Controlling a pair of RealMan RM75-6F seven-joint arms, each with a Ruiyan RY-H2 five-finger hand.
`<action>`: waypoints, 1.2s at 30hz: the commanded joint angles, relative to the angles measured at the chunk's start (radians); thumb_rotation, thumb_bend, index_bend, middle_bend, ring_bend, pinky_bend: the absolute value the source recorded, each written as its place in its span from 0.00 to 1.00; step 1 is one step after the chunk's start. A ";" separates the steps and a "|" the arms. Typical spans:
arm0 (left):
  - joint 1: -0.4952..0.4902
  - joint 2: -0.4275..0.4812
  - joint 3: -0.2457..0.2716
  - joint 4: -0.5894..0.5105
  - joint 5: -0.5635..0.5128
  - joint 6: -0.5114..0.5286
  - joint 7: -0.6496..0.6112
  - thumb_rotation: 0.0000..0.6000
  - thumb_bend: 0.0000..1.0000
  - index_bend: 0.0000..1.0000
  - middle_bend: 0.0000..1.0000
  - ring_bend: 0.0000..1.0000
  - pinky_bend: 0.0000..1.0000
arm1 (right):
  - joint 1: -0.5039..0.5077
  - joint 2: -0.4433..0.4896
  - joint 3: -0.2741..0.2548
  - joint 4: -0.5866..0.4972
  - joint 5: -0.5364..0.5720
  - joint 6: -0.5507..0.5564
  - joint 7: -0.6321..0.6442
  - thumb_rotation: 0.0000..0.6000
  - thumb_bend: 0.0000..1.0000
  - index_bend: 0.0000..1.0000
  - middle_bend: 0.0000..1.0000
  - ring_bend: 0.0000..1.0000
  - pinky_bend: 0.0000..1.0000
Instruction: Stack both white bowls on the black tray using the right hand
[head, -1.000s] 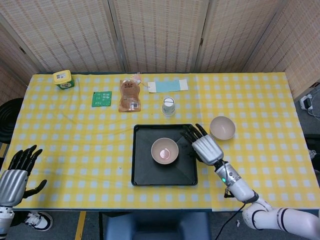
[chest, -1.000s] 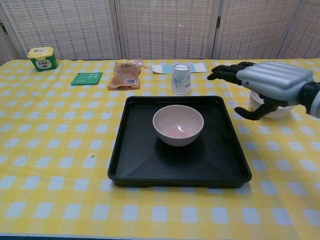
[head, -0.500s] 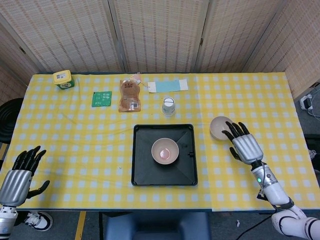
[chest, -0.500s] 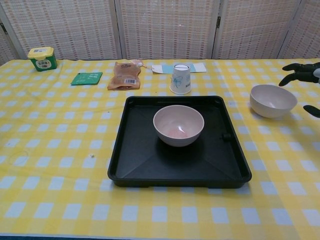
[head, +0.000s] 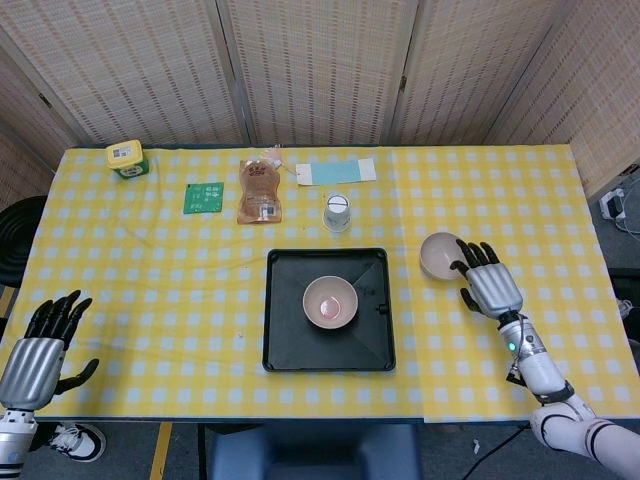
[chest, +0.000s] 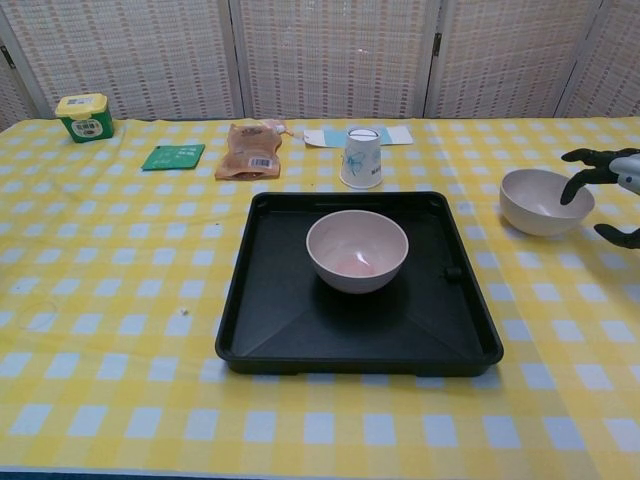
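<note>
One white bowl (head: 330, 301) (chest: 357, 249) stands upright in the middle of the black tray (head: 285, 345) (chest: 290, 340). The second white bowl (head: 440, 255) (chest: 540, 200) sits on the tablecloth to the right of the tray. My right hand (head: 487, 287) (chest: 608, 185) hovers just right of that bowl, fingers spread over its right rim, holding nothing. My left hand (head: 38, 345) hangs off the table's front left corner, fingers apart and empty; the chest view does not show it.
An upturned paper cup (head: 337, 211) (chest: 361, 157) stands just behind the tray. Further back lie a brown pouch (head: 259, 190), a green packet (head: 204, 197), a light blue card (head: 335, 171) and a green tub (head: 127, 157).
My right hand left the tray's right edge, swung right past the second bowl, then edged back toward the bowl's right rim. The bowls and tray stayed put.
</note>
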 joint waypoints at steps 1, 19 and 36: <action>-0.002 -0.004 -0.001 0.002 -0.007 -0.006 0.009 1.00 0.31 0.00 0.00 0.00 0.00 | 0.013 -0.035 0.013 0.042 0.003 -0.008 -0.001 1.00 0.52 0.34 0.00 0.00 0.00; -0.010 -0.005 -0.009 0.011 -0.032 -0.027 -0.004 1.00 0.31 0.00 0.00 0.00 0.00 | 0.054 -0.128 0.034 0.175 0.015 -0.068 0.031 1.00 0.52 0.55 0.00 0.00 0.00; -0.005 -0.002 -0.006 0.002 -0.026 -0.015 -0.010 1.00 0.31 0.00 0.00 0.00 0.00 | 0.000 -0.048 0.029 0.012 -0.088 0.166 -0.008 1.00 0.52 0.71 0.00 0.00 0.00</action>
